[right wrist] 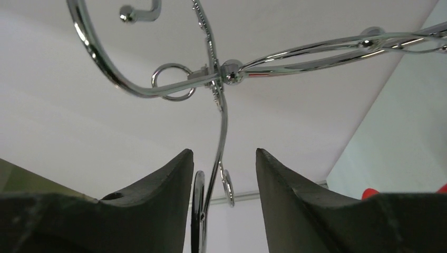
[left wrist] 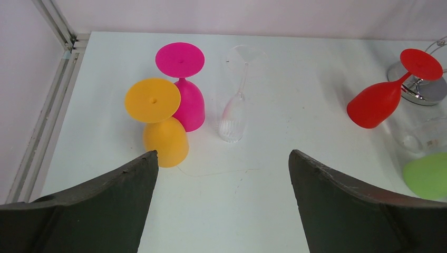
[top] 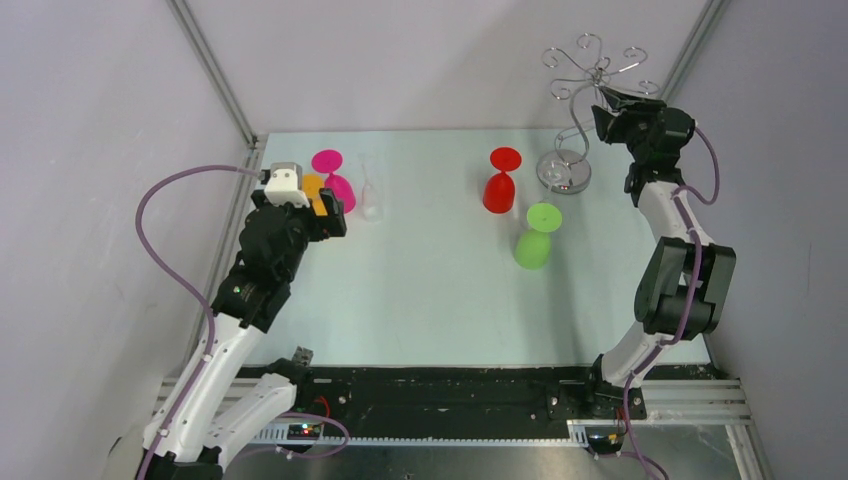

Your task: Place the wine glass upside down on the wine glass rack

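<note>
Our left claw (left wrist: 222,153) hangs released high over the left side of the table (top: 420,290), fingers spread wide, nothing between them and nothing touched. Just ahead of it three glasses stand on their rims, foot up. The orange glass (left wrist: 165,139) is nearest, off towards the left finger. The pink glass (left wrist: 188,108) is close behind it, and the clear glass (left wrist: 233,118) is just beside them, closest to the claw's centre line. Their long axes run upright, so we judge that a grasp would have to come in from the side, across a stem or bowl. We cannot tell which of them is meant.

Our right claw (right wrist: 224,153) is raised high at the far right, also released. Its fingers are parted a moderate way, and the twisted stem of the wine glass rack (right wrist: 231,71) passes between them without, as far as we can see, touching either. It holds nothing. The rack stands at the table's far right corner, its curled arms above that claw.

The red glass (top: 499,190) and green glass (top: 534,245), likewise rim down, stand between the arms, nearer the right one. We see no glass hanging on the rack, so we judge the task barely begun. The left arm is nearer the three glasses, and the right arm is nearer the rack, well apart from them.
</note>
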Controlling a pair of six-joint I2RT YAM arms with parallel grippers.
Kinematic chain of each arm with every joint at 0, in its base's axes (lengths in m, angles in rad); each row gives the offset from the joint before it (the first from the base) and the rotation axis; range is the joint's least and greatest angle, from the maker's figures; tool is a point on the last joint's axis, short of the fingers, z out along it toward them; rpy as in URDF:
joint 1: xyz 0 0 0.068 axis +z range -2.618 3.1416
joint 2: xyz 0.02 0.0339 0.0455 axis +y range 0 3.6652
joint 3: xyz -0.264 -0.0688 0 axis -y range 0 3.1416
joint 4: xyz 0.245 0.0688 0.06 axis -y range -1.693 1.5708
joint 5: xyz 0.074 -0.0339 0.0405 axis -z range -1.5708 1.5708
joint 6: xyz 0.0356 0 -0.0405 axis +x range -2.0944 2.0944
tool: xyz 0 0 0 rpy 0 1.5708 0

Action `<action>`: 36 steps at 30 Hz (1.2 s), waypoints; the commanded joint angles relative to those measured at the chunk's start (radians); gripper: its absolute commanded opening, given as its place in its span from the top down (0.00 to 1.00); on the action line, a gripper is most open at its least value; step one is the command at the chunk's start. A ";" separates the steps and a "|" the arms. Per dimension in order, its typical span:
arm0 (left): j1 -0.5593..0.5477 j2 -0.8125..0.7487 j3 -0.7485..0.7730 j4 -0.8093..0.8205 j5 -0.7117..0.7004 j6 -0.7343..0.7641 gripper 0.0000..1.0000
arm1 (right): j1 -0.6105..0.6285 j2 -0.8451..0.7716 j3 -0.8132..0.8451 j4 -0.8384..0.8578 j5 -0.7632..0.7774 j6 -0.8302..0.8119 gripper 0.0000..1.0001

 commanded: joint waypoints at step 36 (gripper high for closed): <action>-0.012 0.005 -0.002 0.010 -0.010 0.019 0.02 | -0.001 -0.001 0.119 0.038 0.062 0.007 1.00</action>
